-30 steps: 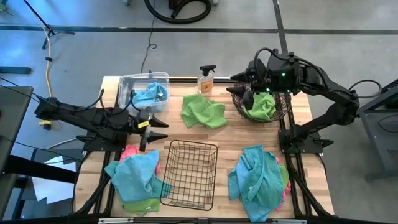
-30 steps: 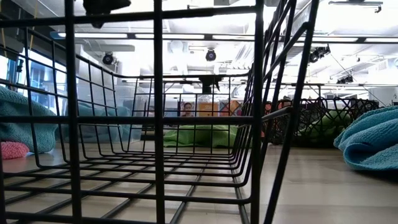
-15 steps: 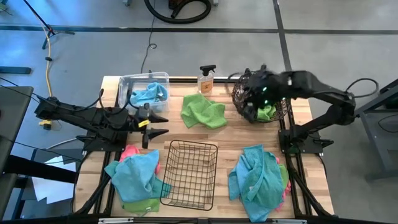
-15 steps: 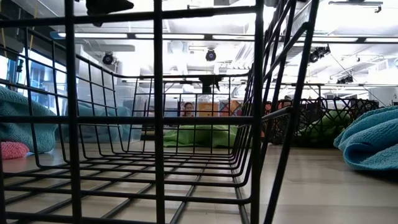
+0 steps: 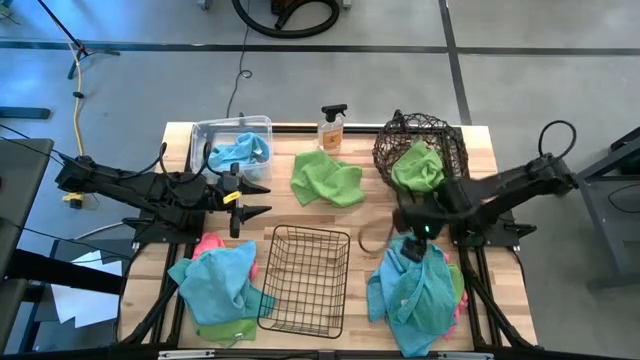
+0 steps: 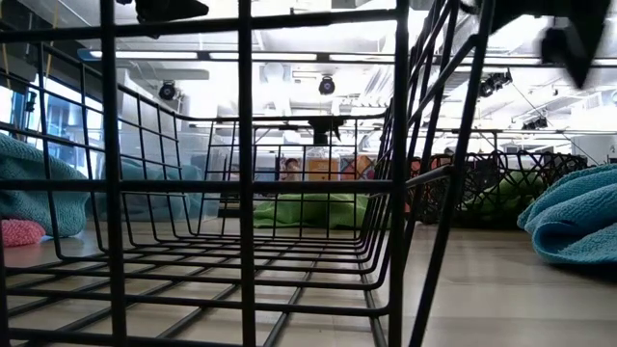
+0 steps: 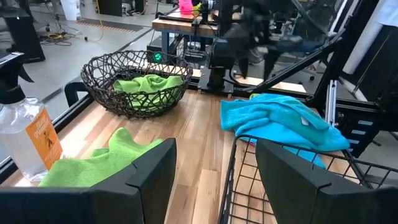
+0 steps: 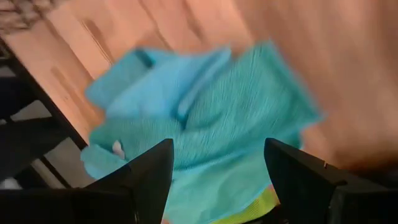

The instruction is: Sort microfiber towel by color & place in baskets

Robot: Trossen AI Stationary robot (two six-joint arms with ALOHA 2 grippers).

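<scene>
My right gripper [image 5: 406,222] [image 8: 214,180] is open and hovers over the far end of the right-hand pile of teal towels [image 5: 412,285] [image 8: 205,118], which covers green and pink ones. It touches nothing. My left gripper [image 5: 262,200] [image 7: 217,180] waits open near the table's left side, between the clear bin [image 5: 205,135] and the black wire-grid basket [image 5: 305,278]. The bin holds a teal towel [image 5: 240,152]. The round wire basket [image 5: 388,150] [image 7: 134,78] holds a green towel [image 5: 418,168]. Another green towel [image 5: 325,178] lies spread on the table.
A second pile, teal over pink and green [image 5: 222,285], lies at the near left corner. An orange spray bottle [image 5: 332,127] [image 7: 28,134] stands at the far edge between the bin and the round basket. Bare wood shows between the grid basket and the right pile.
My right gripper has left the round wire basket and swung toward the table's near edge, ending above the right teal pile. The green towel has stayed in the round basket. The left arm has shifted slightly.
</scene>
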